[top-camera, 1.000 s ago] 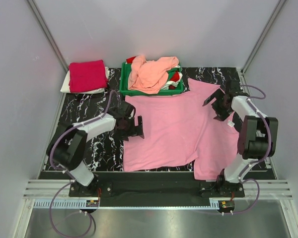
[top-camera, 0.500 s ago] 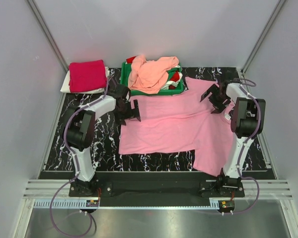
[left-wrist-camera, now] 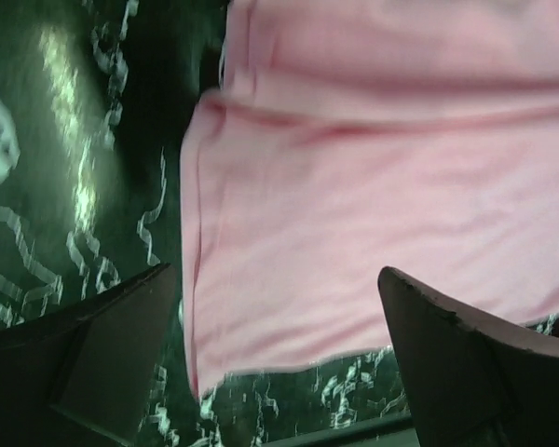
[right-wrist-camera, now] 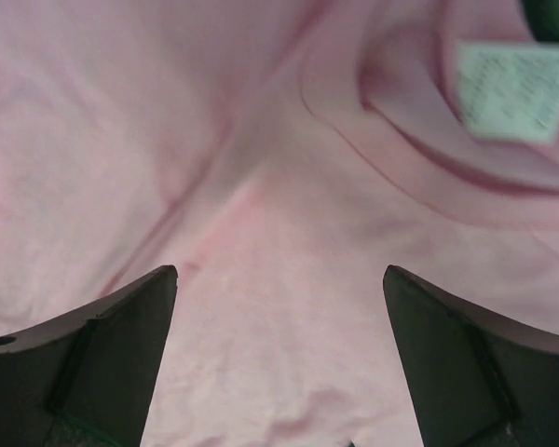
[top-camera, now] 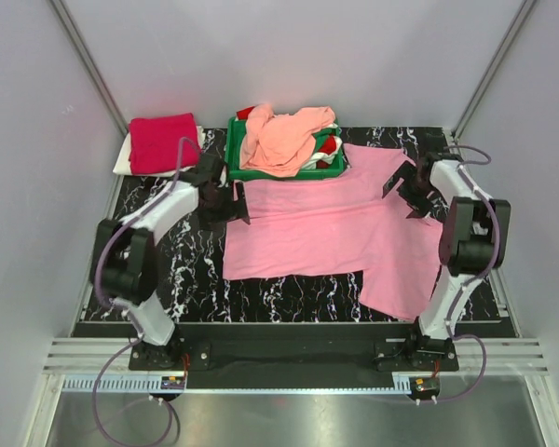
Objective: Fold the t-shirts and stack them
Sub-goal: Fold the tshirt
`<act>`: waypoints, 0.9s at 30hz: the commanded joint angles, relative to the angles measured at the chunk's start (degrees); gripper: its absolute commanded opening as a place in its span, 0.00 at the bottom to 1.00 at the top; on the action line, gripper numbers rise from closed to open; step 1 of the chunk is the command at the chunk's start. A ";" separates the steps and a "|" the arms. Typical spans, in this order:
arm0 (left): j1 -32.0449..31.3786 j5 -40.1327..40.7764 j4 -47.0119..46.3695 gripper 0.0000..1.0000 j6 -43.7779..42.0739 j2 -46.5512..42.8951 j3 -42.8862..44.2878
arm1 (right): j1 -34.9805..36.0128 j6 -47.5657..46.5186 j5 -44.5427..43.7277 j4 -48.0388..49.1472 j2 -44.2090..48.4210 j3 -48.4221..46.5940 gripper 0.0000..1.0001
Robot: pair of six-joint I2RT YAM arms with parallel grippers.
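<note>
Pale grey walls (top-camera: 289,56) enclose a black, white-veined tabletop (top-camera: 168,279) with a pink t-shirt (top-camera: 326,233) spread across it.
The pink t-shirt runs from the middle to the right edge, with one flap reaching toward the near right corner. A green tray (top-camera: 235,149) at the far edge holds a heaped peach t-shirt (top-camera: 284,135). In the far left corner a folded crimson t-shirt (top-camera: 163,142) lies on a white one (top-camera: 123,160). The left gripper (top-camera: 228,202) stands over the pink t-shirt's left edge and the right gripper (top-camera: 405,191) near its neck label (right-wrist-camera: 517,90). Both are spread wide, holding nothing.
</note>
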State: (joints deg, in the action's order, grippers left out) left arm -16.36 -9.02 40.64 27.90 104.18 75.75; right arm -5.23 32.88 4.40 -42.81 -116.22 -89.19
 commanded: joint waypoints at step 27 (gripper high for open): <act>-5.70 7.35 -16.55 0.79 18.77 -31.86 -42.61 | -6.80 8.25 -3.70 -0.52 65.07 48.41 1.00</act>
State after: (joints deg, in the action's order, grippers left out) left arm -21.96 -3.62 30.63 45.76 70.13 33.30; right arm -11.05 41.80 2.13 -42.96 -52.31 -41.21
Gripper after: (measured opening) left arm 0.797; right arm 0.994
